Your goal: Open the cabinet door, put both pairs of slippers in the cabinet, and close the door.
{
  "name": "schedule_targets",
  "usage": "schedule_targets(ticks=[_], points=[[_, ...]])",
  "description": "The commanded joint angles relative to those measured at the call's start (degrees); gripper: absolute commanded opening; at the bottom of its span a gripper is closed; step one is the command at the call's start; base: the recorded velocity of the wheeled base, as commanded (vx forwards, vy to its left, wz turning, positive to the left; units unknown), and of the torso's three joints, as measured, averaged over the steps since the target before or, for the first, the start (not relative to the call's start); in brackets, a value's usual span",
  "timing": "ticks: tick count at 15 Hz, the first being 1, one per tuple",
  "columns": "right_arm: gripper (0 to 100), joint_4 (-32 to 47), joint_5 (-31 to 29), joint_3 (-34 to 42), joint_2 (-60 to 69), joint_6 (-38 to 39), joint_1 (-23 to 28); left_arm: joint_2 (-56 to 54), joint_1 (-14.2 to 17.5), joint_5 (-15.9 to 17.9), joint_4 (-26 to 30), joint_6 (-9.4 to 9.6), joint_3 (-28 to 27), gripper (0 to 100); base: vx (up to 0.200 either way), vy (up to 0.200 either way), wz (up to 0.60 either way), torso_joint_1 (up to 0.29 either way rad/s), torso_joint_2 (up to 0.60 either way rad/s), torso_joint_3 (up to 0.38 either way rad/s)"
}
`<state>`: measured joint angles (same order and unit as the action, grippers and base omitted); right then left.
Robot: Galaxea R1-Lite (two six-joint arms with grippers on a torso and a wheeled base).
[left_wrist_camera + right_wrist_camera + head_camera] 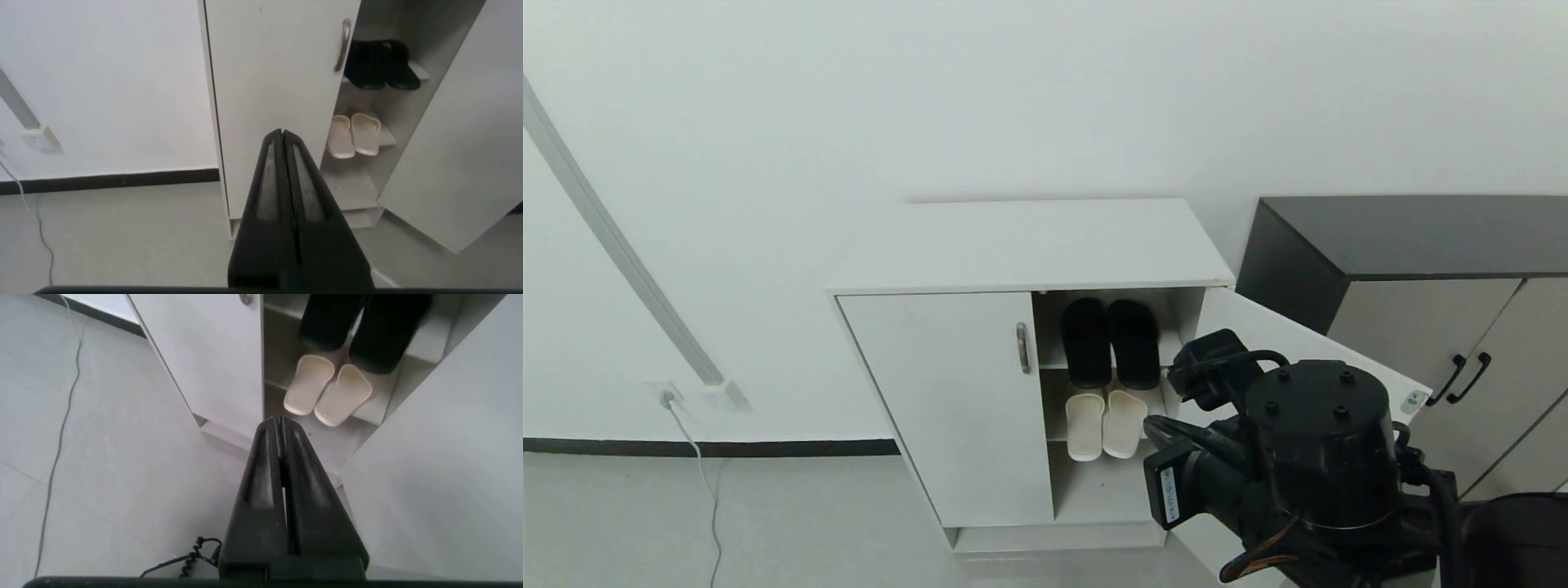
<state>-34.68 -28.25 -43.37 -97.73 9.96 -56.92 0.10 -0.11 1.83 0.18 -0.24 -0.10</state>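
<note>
Our left fingers [268, 188] are pressed together, and so are our right fingers [263, 478]; neither set holds anything. Ahead of both stands the cabinet [1029, 245], one door [1258, 314] swung wide just beside the right fingers, the other door [947, 392] shut. We count two pairs inside, four slippers in all: the black slippers [1086, 343] on the upper shelf, the white slippers [1085, 425] on the shelf below. Only closing seems left. The heels look to overhang the shelf edges, so the door could catch them and not shut fully. Fingers held together might also skid along the smooth panel.
</note>
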Motion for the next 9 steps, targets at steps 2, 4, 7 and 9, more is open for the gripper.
schedule_targets(ticks=[2, 4, 7, 9], points=[[0, 0.0, 0.0, -0.1, 0.3, -0.1, 0.0, 0.0, -0.1, 0.0, 0.0, -0.02, 0.0, 0, 0.0, 0.0, 0.0, 0.244, -0.57, -0.327], [0, -0.1, -0.3, 0.0, 0.1, -0.2, 0.0, 0.0, -0.1, 0.0, 0.0, -0.02, 0.0, 0, 0.0, 0.0, 0.0, 0.261, -0.59, -0.334], [0, -0.2, -0.1, 0.6, 0.1, -0.7, 0.1, 0.0, -0.1, 0.0, 0.0, -0.02, 0.0, 0, 0.0, 0.0, 0.0, 0.246, -0.57, -0.315], [0, -0.2, 0.1, 0.9, -0.1, -1.0, 0.8, 0.0, 0.0, 0.0, 0.0, -0.02, 0.0, 0, 0.0, 0.0, 0.0, 0.058, -0.15, -0.071]])
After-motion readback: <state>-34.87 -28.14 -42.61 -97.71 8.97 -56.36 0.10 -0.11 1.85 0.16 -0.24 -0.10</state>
